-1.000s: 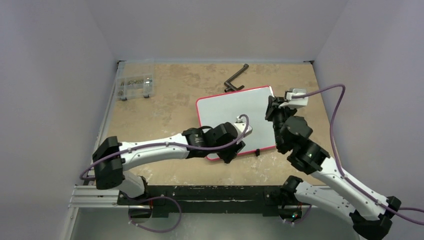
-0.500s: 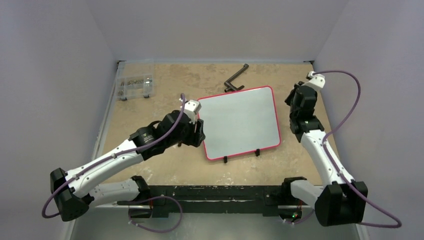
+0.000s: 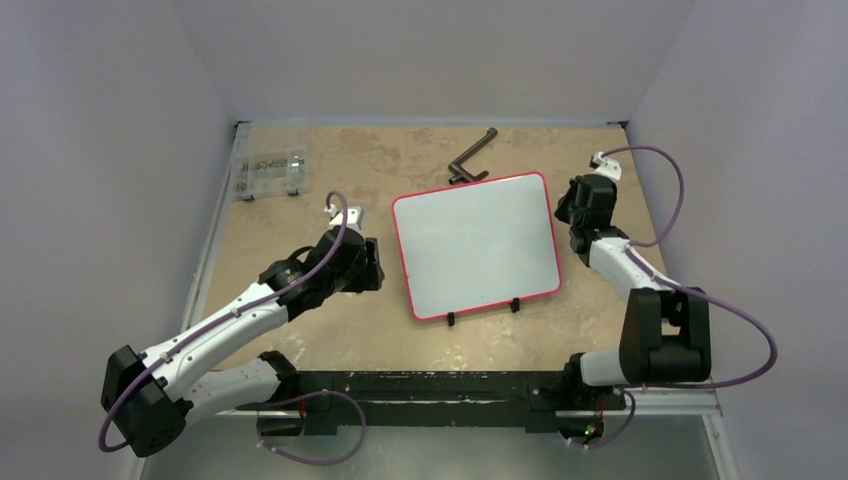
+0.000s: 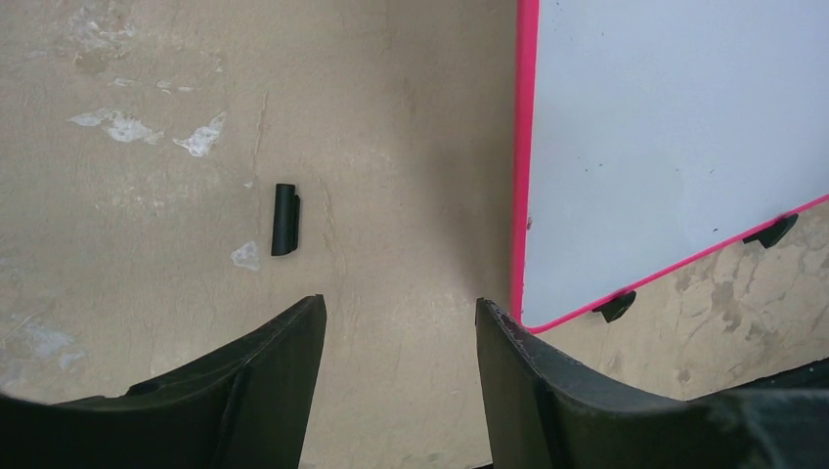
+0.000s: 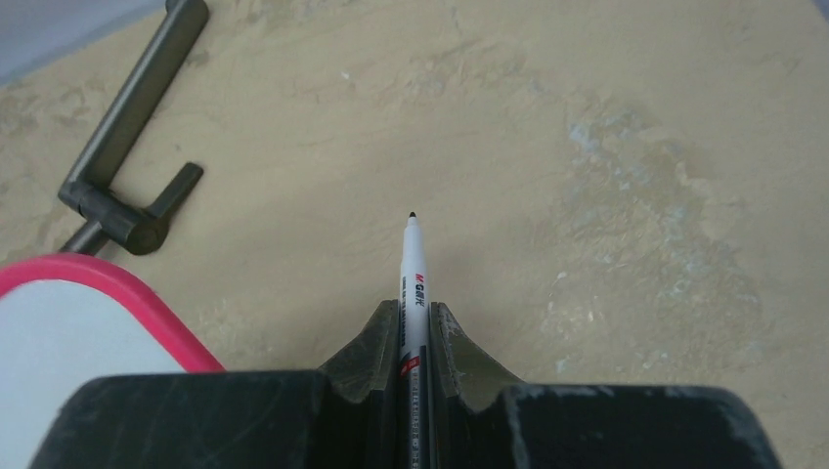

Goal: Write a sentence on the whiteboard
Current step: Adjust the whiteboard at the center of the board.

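The whiteboard [image 3: 475,245], pale grey with a red rim, lies flat mid-table, its small black feet [image 4: 616,306] on the near edge. Its surface looks blank; no sentence shows on it. My left gripper [image 3: 372,265] hovers over bare table just left of the board, open [image 4: 399,308] with nothing between its fingers. A small black cap [image 4: 284,219] lies on the table ahead of it. My right gripper [image 3: 572,205] sits beside the board's far right corner, shut [image 5: 414,308] on a white marker [image 5: 412,269]. The marker's bare black tip points out over the table, off the board's rim [image 5: 98,274].
A dark angled metal handle [image 3: 472,160] lies just behind the board's far edge and also shows in the right wrist view [image 5: 127,117]. A clear plastic box of small parts [image 3: 268,172] sits at the back left. Grey walls close in three sides.
My left arm has drawn back off the board's near left part to the table left of it, jaws spreading. My right arm has swung from the board's right edge outward, off the board.
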Robot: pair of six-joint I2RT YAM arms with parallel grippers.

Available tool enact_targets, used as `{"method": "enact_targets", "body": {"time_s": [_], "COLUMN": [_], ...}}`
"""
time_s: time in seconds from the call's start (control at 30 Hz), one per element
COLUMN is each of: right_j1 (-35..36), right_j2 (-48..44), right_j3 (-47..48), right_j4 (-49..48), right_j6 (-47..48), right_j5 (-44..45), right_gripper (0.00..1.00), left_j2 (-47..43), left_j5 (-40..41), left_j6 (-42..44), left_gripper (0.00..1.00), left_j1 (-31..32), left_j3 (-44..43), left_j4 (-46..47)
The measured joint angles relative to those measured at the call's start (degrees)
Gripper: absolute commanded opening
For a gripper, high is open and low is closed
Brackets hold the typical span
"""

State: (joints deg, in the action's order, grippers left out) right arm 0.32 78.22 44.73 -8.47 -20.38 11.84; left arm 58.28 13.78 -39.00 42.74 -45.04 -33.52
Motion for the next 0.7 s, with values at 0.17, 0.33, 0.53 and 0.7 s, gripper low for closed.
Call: {"method": "enact_targets", "body": {"time_s": [0.17,0.33,0.53,0.7], "right_j1": [-0.04,-0.37,-0.39,-0.44], "right_j2": [4.70,5.90,5.81,4.83], "right_j3": [-2.67,-2.71,-2.91,-4.83], "right_j4": [-3.32,-4.83,-7.08,-7.98], "right_j6": [0.57,1.66,2.21,1.31], "right_j5": [-5.73,-9.55,-13.14,-16.26], "right_gripper": [0.00,0.00,0.00,0.00], "left_j2": [0.28,2.05,4.33,6.88], "left_j5": [-0.39,-1.64,-3.21,-5.16], "left_j6": [-0.87,-0.96,-0.96,-1.18], "left_gripper": [0.57,0.57,0.57,0.57], "left_j1": [-1.68,-2.97,-4.24,-5.01], "left_j3": [1.81,3.91,5.09,6.51], "left_j4": [2.84,5.31,8.66,12.70]}}
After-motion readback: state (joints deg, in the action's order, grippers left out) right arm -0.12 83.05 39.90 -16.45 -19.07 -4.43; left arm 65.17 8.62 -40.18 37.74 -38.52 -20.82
